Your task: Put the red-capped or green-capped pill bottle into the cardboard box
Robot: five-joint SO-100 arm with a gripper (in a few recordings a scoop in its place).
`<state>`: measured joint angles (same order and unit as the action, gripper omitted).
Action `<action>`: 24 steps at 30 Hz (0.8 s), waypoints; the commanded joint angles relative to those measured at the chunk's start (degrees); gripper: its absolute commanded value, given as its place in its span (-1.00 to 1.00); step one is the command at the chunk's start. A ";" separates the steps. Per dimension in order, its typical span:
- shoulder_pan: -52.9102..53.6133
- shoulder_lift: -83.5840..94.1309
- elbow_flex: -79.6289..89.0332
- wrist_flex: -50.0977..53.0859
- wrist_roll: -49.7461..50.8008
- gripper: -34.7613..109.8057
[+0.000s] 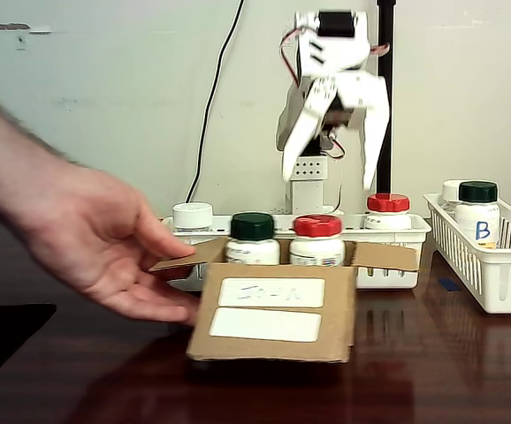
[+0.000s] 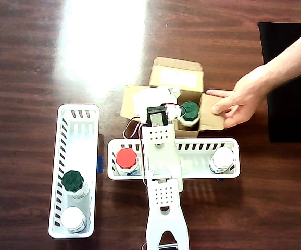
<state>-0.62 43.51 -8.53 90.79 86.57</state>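
Note:
The cardboard box point(image 1: 342, 311) stands at the table's middle with its flaps open and two white labels on its front. Inside it stand a green-capped pill bottle point(image 1: 253, 228) and a red-capped pill bottle point(image 1: 317, 227). My white gripper point(image 1: 333, 174) hangs open above the box with nothing between its fingers. In the overhead view the gripper point(image 2: 154, 99) covers the left part of the box point(image 2: 176, 75), and the green-capped bottle point(image 2: 190, 110) shows beside it. A person's hand point(image 1: 105, 238) touches a side flap of the box.
A white slotted basket point(image 2: 192, 156) behind the box holds a red-capped bottle point(image 2: 126, 158) and a white-capped bottle point(image 2: 223, 156). A second basket point(image 2: 75, 125) holds a green-capped bottle point(image 2: 73, 180) and a white-capped one point(image 2: 73, 217). A black mat point(image 2: 291, 78) lies by the person's arm.

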 commanded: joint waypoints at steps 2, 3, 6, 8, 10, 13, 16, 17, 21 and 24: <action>-2.81 22.94 12.92 0.26 0.44 0.53; -3.08 26.46 16.96 0.26 0.79 0.49; -4.39 37.35 29.36 0.26 1.14 0.23; -5.19 45.62 38.06 0.26 1.49 -0.01; -5.62 53.53 46.41 0.26 2.02 -0.29; -5.89 63.54 57.39 0.26 3.25 -0.62; -5.80 70.93 66.97 0.26 3.96 -0.52; -5.80 73.04 69.87 0.26 3.96 -0.47; -5.71 79.19 80.77 -0.35 4.31 -0.49; -5.98 85.17 91.05 -4.75 5.63 -0.52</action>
<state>-5.80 120.59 75.41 88.77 90.44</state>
